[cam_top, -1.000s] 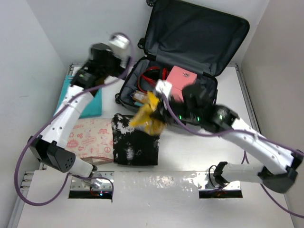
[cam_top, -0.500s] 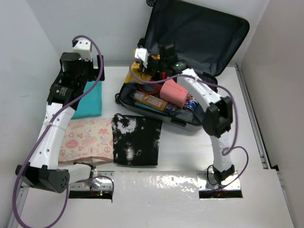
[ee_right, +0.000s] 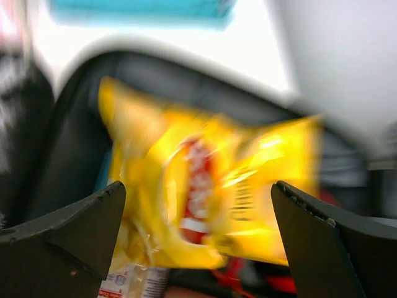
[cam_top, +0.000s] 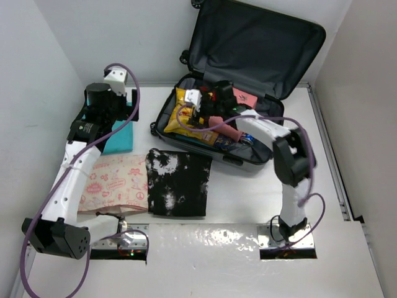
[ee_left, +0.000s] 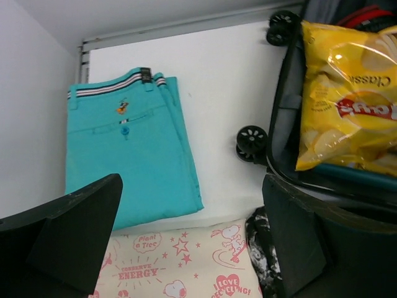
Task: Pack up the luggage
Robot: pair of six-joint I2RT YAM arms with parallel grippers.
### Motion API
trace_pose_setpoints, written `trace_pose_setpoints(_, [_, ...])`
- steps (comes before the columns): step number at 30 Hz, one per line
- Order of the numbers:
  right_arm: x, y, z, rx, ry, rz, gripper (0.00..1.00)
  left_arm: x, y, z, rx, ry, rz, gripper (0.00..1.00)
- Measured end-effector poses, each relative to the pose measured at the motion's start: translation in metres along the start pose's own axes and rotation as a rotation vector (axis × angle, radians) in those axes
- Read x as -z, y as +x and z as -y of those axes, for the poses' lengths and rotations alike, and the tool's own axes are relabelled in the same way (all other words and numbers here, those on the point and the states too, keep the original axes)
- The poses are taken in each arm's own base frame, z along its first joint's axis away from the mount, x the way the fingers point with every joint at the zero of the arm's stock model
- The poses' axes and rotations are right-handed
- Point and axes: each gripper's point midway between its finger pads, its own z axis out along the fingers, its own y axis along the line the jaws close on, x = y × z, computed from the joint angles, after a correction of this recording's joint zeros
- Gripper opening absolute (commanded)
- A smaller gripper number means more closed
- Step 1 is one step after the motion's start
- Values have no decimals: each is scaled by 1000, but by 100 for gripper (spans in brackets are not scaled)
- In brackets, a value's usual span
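Top external view puts the luggage (cam_top: pixel 260 49) at the far middle of the tabletop (cam_top: pixel 248 198), lid propped up against the back wall and the lower shell lying flat and partly filled. A yellow chip bag (cam_top: pixel 186 127) lies across the shell's left end, with a pink box (cam_top: pixel 243 96) further right.

My right pincer (ee_right: pixel 197 186) sits over that bag with its jaws spread wide. I judge it has nothing in its grip and the bag is resting in the shell. To finish this step cleanly, I'd raise it straight up so neither finger drags the bag back over the wall.

My left pincer (ee_left: pixel 192 198) hangs wide open and empty above the teal shorts (ee_left: pixel 124 161), just left of the luggage. For that pick I'd come down on the folded edge and catch all the layers. Nearer the arm bases lie a cream printed garment (cam_top: pixel 115 183) and a black-and-white one (cam_top: pixel 177 183), edges touching.

Right wrist view is badly smeared, so I cannot tell whether the fingers touch the bag. What lies beneath the bag and the arm is hidden, and the left wrist view shows a strip of the shell with the bag in it, two wheels and the clothes.
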Motion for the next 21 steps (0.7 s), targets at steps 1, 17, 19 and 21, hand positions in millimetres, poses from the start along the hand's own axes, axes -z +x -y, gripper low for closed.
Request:
trace_pose_setpoints(1, [11, -18, 8, 4, 44, 36, 99, -2, 2, 4, -10, 21, -5, 92])
trace_pose_setpoints(17, [107, -152, -108, -511, 312, 84, 93, -39, 45, -4, -71, 156, -237, 72])
trace_pose_setpoints(19, [96, -98, -157, -694, 292, -66, 87, -33, 60, 6, -82, 212, -281, 74])
trace_pose_setpoints(21, [95, -41, -203, -833, 303, -239, 86, -25, 82, 13, -82, 239, -316, 77])
